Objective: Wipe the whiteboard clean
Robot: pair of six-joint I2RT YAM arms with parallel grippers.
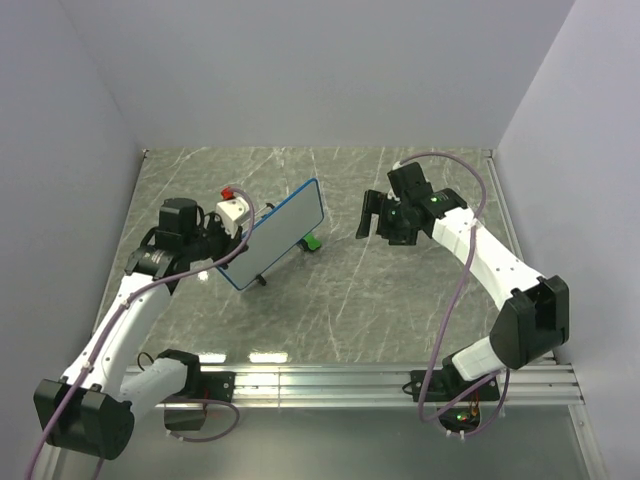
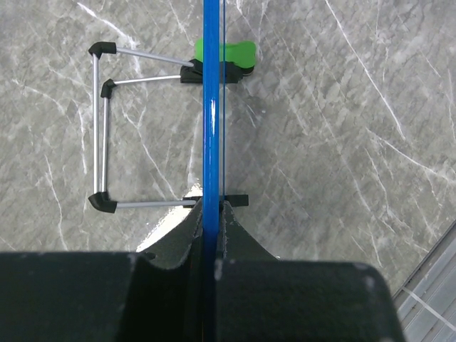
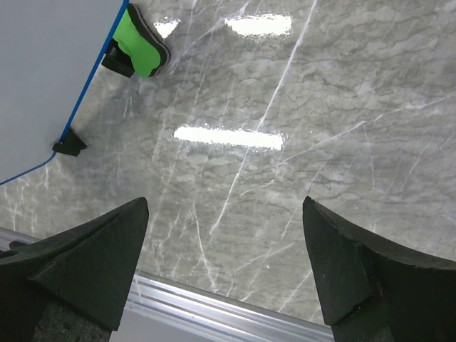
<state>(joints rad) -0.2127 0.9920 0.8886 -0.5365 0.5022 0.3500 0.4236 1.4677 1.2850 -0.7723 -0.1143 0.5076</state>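
Note:
The whiteboard [image 1: 277, 236], white with a thin blue frame, stands tilted on edge at the table's middle left. My left gripper [image 1: 232, 246] is shut on its upper edge. The left wrist view shows the blue frame [image 2: 211, 107] edge-on between my fingers [image 2: 239, 235], with a wire stand [image 2: 103, 132] folded out behind it. A small green eraser [image 1: 312, 241] lies by the board's far lower corner; it also shows in the left wrist view [image 2: 231, 51] and the right wrist view [image 3: 139, 44]. My right gripper [image 1: 370, 218] is open and empty, above the table right of the board [image 3: 50, 78].
A white block with a red cap [image 1: 233, 207] sits on the left arm by the board. Grey walls close in the marbled table [image 1: 400, 300] at back and sides. An aluminium rail [image 1: 400, 380] runs along the near edge.

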